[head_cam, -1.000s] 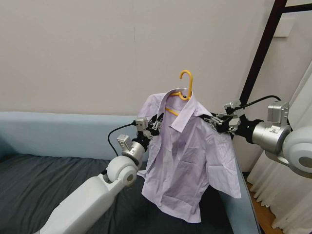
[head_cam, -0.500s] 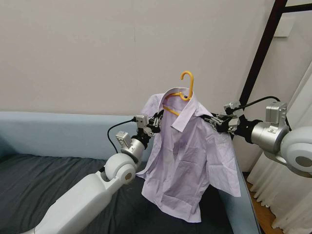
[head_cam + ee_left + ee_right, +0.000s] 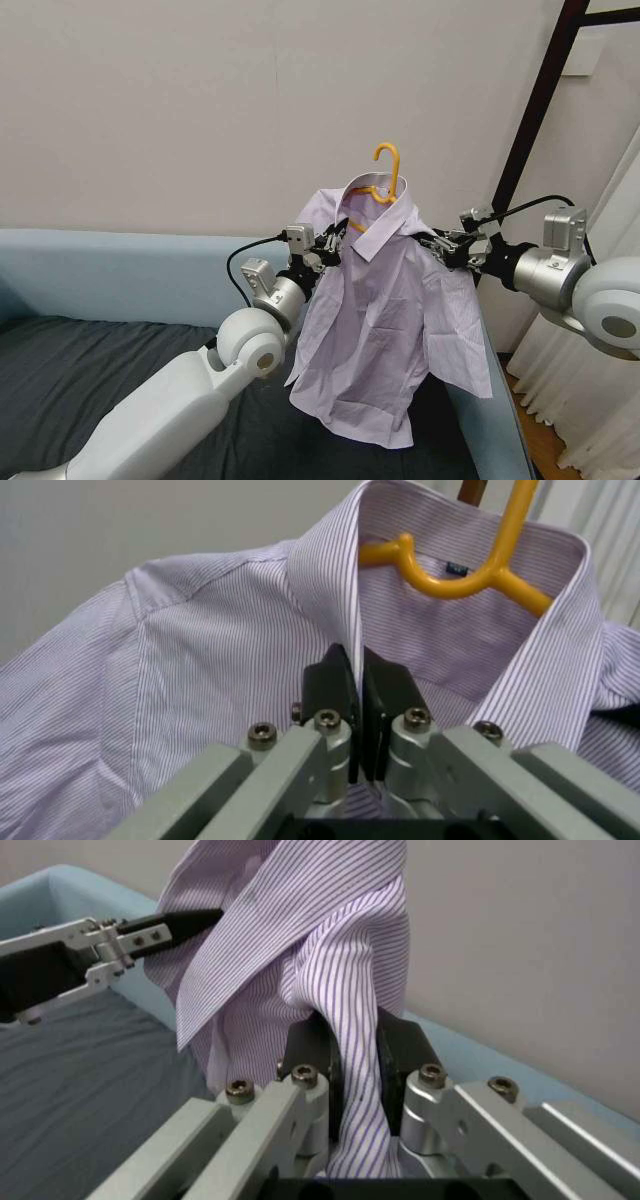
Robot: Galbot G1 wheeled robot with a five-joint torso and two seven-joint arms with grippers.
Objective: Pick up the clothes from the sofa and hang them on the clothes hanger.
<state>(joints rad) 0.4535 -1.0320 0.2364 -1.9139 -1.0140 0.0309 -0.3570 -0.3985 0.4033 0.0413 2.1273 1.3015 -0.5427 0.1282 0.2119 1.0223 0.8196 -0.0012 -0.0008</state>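
You have the left gripper (image 3: pixel 358 676) and right gripper (image 3: pixel 350 1041) jaws both clenched on the shirt (image 3: pixel 385 330), draped over its yellow hanger (image 3: pixel 386 168), above the dark sofa (image 3: pixel 90 385) by a pale wall (image 3: pixel 180 110).

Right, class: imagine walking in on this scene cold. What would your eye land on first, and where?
A lilac striped shirt on a yellow hanger hangs in mid-air at the centre, above the pale blue sofa. The left gripper has its jaws shut on the shirt's front edge below the collar, and the right gripper has its jaws shut on the cloth at the shoulder on the robot's right.
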